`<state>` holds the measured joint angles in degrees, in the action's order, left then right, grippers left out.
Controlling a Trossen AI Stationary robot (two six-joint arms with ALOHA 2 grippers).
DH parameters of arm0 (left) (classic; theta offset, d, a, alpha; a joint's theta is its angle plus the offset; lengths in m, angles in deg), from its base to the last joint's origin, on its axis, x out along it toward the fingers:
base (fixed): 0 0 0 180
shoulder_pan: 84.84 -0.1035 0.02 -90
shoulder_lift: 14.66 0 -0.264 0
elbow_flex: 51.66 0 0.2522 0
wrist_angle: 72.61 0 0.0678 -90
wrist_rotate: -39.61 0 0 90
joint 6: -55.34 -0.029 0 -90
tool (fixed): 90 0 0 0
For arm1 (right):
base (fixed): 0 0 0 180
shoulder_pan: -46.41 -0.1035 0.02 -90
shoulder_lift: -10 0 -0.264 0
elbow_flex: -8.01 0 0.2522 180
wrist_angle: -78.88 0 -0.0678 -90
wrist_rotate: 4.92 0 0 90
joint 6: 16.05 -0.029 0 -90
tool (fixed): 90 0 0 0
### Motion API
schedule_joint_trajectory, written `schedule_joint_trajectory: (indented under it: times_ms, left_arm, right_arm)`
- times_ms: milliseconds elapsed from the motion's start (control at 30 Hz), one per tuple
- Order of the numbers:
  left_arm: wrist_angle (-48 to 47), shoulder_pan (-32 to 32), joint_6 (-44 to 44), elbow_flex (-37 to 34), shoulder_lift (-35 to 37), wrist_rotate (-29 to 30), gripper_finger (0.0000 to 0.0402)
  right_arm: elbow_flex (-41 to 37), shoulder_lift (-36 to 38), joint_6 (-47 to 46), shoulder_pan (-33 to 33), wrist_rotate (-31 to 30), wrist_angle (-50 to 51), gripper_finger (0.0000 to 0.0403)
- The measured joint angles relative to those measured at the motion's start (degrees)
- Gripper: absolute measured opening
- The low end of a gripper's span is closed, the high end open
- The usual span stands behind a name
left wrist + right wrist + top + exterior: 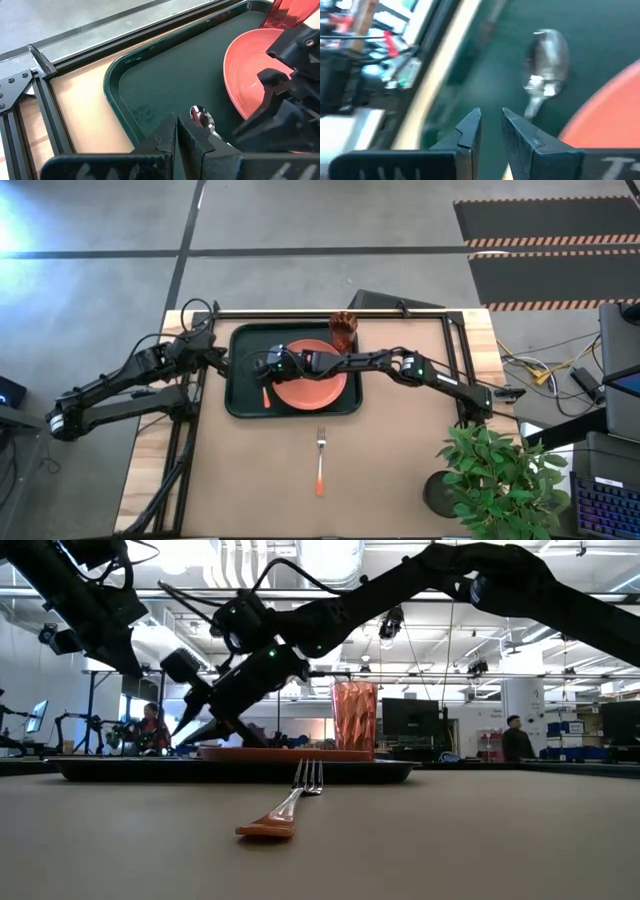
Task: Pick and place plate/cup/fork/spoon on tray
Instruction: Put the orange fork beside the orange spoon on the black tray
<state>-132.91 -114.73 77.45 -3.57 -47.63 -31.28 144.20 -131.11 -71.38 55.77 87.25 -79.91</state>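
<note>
The dark green tray [245, 340] lies near the table's far edge, a little left of the middle. The coral plate [312, 388] rests flat in its right half. The reddish-brown cup [343, 330] stands upright at the tray's far right corner. The spoon [201, 118] lies on the tray left of the plate, its orange handle [266, 396] toward the near edge. The fork [320, 460] lies on the bare table near the tray, tines toward it. My right gripper [491, 125] hovers over the spoon, narrowly open and empty. My left gripper [176, 134] is shut and empty above the tray's left rim.
A potted green plant [495, 480] stands at the table's near right corner. Black metal frame rails [400, 310] run along the far and side edges. Bare table lies around the fork between the tray and the near edge.
</note>
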Motion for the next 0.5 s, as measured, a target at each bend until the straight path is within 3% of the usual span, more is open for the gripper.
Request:
schedule_joint_trajectory:
  times_ms: [200,300,367,500]
  left_arm:
    - [0.00,0.01,0.00,0.00,0.00,0.00,0.0000]
    - [0.04,0.00,-0.14,0.00,0.13,-0.43,0.0000]
    - [0.13,0.04,-0.65,0.00,0.31,-1.34,0.0000]
    - [2.30,0.12,-5.57,0.02,1.28,-11.69,0.0000]
  right_arm:
    - [6.37,0.06,2.56,0.05,10.12,-0.29,0.0066]
    - [12.17,0.19,5.65,-0.10,13.01,0.23,0.0066]
    - [11.61,2.88,7.72,-0.35,13.32,-0.91,0.0066]
    - [11.41,9.90,14.23,-0.41,11.99,7.43,0.0066]
